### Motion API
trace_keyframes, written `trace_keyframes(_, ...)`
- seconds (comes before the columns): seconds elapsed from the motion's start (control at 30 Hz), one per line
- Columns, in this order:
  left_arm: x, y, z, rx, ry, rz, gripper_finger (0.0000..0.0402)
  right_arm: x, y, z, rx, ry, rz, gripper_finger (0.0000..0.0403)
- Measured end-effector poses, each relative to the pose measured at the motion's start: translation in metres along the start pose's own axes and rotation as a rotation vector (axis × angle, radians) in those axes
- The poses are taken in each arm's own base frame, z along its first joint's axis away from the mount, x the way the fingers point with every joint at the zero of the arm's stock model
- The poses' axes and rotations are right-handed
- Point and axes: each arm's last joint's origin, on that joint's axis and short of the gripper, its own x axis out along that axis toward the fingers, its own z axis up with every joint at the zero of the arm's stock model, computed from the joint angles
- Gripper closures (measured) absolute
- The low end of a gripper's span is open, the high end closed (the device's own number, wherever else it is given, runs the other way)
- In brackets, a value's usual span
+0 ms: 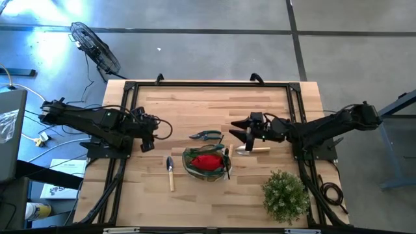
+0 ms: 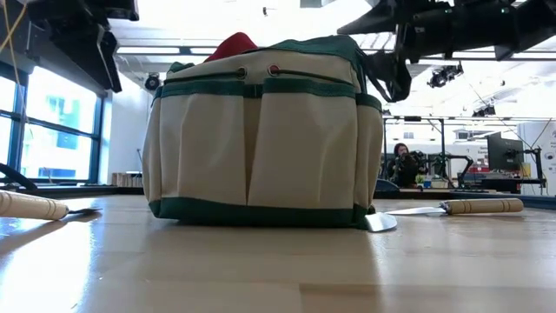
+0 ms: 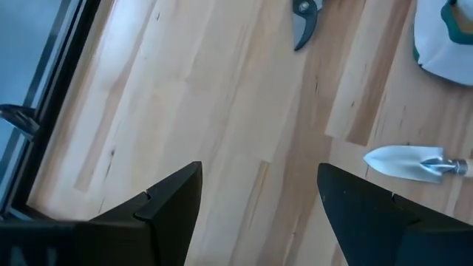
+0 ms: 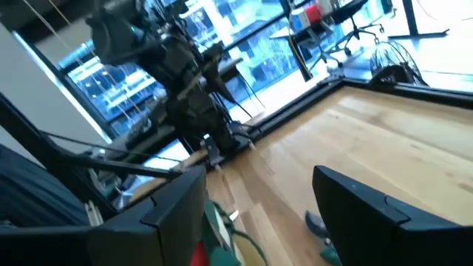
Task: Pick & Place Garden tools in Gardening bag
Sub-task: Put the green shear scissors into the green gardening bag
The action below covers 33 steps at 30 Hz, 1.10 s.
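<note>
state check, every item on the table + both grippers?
bag: upright, open top, red glove inside
shears: on table behind the bag, not bagged
left trowel: flat on table left of the bag
right trowel: flat on table, under right gripper
plant: upright, table's near right corner
left gripper: open, empty
right gripper: open, empty

Potted plant [image 1: 285, 195] sits at desk's [image 1: 195, 107] front-right corner. Black fan [image 1: 95, 47] on floor past the far-left corner. Person [image 2: 402, 163] seated in the room beyond the desk.
</note>
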Motion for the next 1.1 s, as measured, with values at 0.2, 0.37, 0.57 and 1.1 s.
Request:
trace_keyframes(0.2, 0.006, -0.001, 0.006, 0.041, -0.003, 0.009, 0.0142, -0.001, 0.005, 0.001, -0.007, -0.020, 0.026, 0.0163)
trace_keyframes(0.37, 0.025, 0.012, 0.019, 0.034, 0.044, 0.089, 0.0142, -0.001, 0.006, 0.001, -0.018, -0.030, 0.037, 0.0163)
trace_keyframes(0.57, 0.053, 0.034, 0.037, 0.001, 0.073, -0.020, 0.0142, 0.002, 0.004, -0.004, -0.048, 0.000, 0.034, 0.0163)
trace_keyframes(1.1, 0.088, 0.061, 0.049, -0.065, 0.105, -0.085, 0.0142, 0.016, 0.004, -0.020, -0.117, 0.044, 0.168, 0.0163)
